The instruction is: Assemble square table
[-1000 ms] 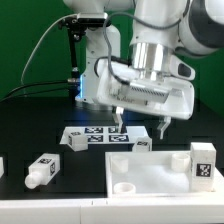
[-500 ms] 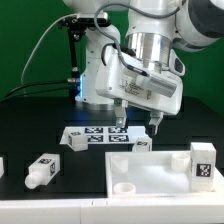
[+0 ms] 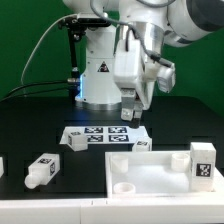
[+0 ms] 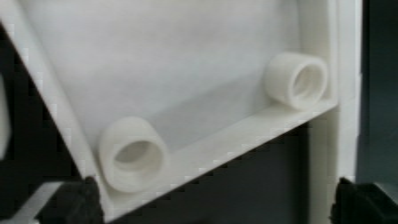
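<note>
The square table's white slab lies flat at the front right of the exterior view, with round holes in its corners. One tagged white leg stands on its right side. Another leg lies on the black table to the left. My gripper hangs above the marker board, behind the slab, twisted sideways and touching nothing. In the wrist view the slab fills the picture with two round holes showing, and the gripper is open, its dark fingertips far apart with nothing between them.
The marker board lies just behind the slab's back left corner. A small white part sits cut off at the exterior view's left edge. The robot's white base stands behind, with cables running off to the left.
The wrist has turned and the gripper has risen a little and shifted toward the exterior view's left. Its jaws stay open, and no part has moved.
</note>
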Motion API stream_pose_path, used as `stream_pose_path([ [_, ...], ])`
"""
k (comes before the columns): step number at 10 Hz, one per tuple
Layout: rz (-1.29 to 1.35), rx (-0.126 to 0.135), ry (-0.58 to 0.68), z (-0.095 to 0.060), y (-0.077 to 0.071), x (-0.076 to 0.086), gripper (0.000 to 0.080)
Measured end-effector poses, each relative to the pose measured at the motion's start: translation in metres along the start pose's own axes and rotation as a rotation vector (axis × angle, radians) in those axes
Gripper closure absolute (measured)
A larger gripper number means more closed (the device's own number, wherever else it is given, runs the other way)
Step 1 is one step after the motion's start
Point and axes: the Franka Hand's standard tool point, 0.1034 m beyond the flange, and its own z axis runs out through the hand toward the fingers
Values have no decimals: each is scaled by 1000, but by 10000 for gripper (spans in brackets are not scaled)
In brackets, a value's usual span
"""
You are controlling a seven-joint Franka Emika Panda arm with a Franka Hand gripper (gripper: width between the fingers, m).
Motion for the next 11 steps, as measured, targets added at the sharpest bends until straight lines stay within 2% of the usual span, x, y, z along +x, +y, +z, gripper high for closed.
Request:
stream_pose_path([
  [1, -96, 2, -2, 0, 2, -5, 150],
  [5, -292, -4, -7, 4, 6, -4, 150],
  [7, -579, -60, -69, 19, 29, 0, 150],
  [9, -919, -84, -107, 34, 48, -9, 150],
  [10, -1005, -89, -120, 36, 55, -12, 150],
  [11, -1036, -83, -121, 36, 52, -12, 150],
])
